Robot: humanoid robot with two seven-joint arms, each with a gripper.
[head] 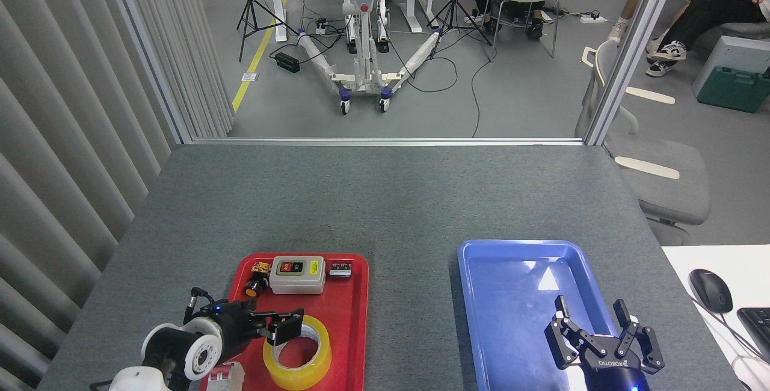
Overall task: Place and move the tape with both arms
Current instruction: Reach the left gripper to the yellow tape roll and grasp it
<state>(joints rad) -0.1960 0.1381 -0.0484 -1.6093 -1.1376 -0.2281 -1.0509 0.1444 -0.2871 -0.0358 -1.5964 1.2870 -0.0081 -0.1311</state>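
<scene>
1. the tape (297, 352) lay flat in the near part of the red tray (352, 343), hole up, with the white core showing. a switch box (297, 275) and two small parts sat at the tray's far end, apart from the roll.

2. the left gripper (287, 329) was turned sideways and pointed right, with its tip at the roll's upper left rim, seemingly just above or touching it. seen edge-on, i could not tell whether its fingers were apart or together.

3. the right gripper (592, 325) hung over the near end of the blue tray (481, 319) with its fingers spread and nothing between them.

4. risk: if one finger did not drop inside the core and the other outside the wall, closing would likely pinch nothing or push the roll away. the glossy wall looked slick, so a shallow bite could slip.

5. risk: the roll sat near the tray's right lip. a sideways shove from the left could slide it against the lip, or drag the light tray across the table (385, 198).

6. risk: the left wrist (198, 349) hung low over the tray's left edge. a further descent might catch that edge and tip the tray, scattering the small parts.

7. risk: any handover or set-down between the trays would need the right gripper clear. where it hung, a roll carried into the blue tray could strike its fingers.
</scene>
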